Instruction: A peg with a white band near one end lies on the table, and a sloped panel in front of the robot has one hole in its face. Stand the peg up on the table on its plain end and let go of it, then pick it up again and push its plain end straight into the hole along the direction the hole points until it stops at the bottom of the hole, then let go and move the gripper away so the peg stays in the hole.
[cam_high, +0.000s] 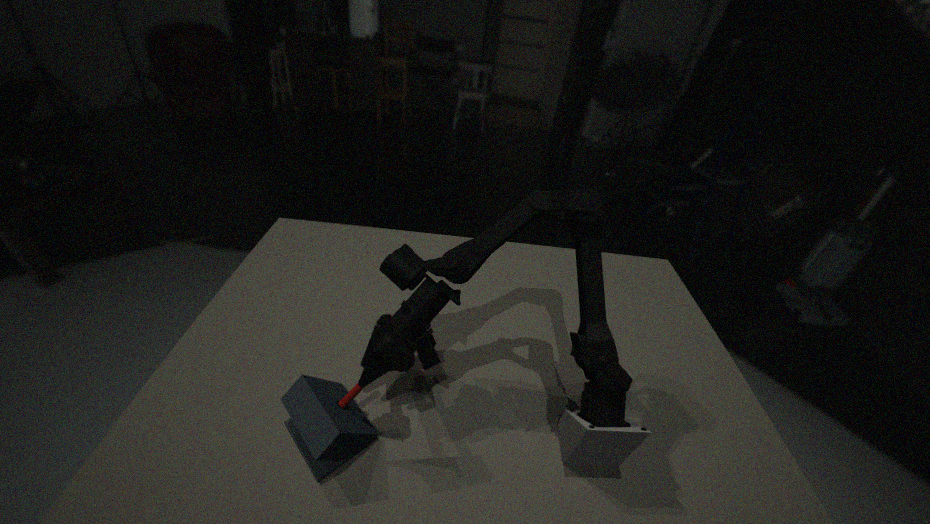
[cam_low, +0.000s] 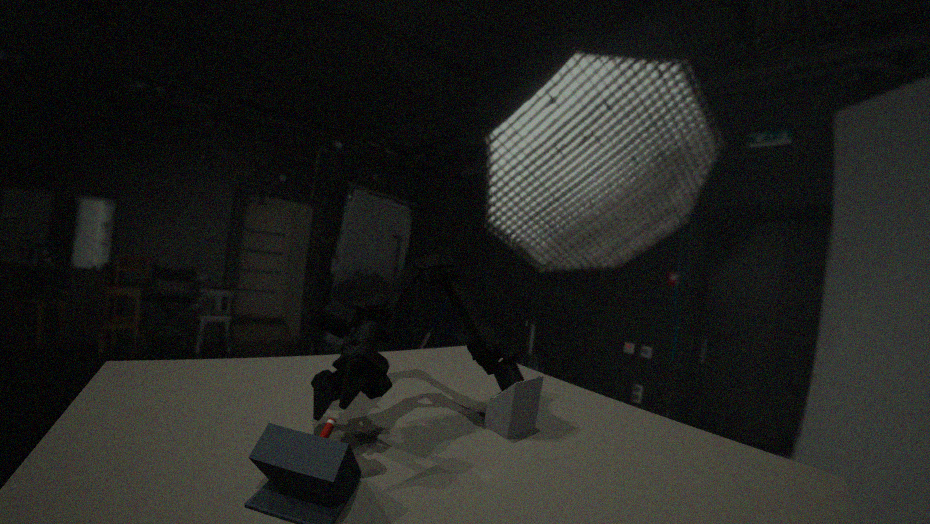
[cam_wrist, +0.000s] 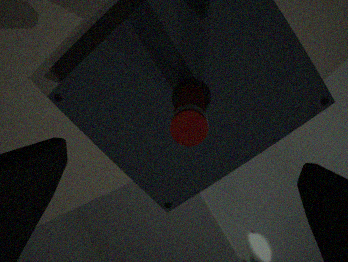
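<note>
The red peg (cam_high: 349, 395) (cam_low: 327, 428) (cam_wrist: 189, 128) stands out of the hole in the face of the dark blue-grey sloped panel (cam_high: 315, 419) (cam_low: 299, 452) (cam_wrist: 260, 100). Its outer end, with the pale band just below it, points up toward my gripper; its lower end is hidden in the hole. How deep it sits cannot be told. My gripper (cam_low: 330, 411) (cam_wrist: 185, 162) is open and empty. Its two dark fingertips stand wide apart in the wrist view, on either side of the peg and clear of it. In the top view the fingers are just above the peg's outer end.
The pale table (cam_high: 227, 338) (cam_low: 553, 468) carries the panel's flat base and the arm's light grey wedge-shaped mount (cam_high: 598, 452) (cam_low: 514, 410). The arm's shadows fall across the table between mount and panel. The scene is very dark.
</note>
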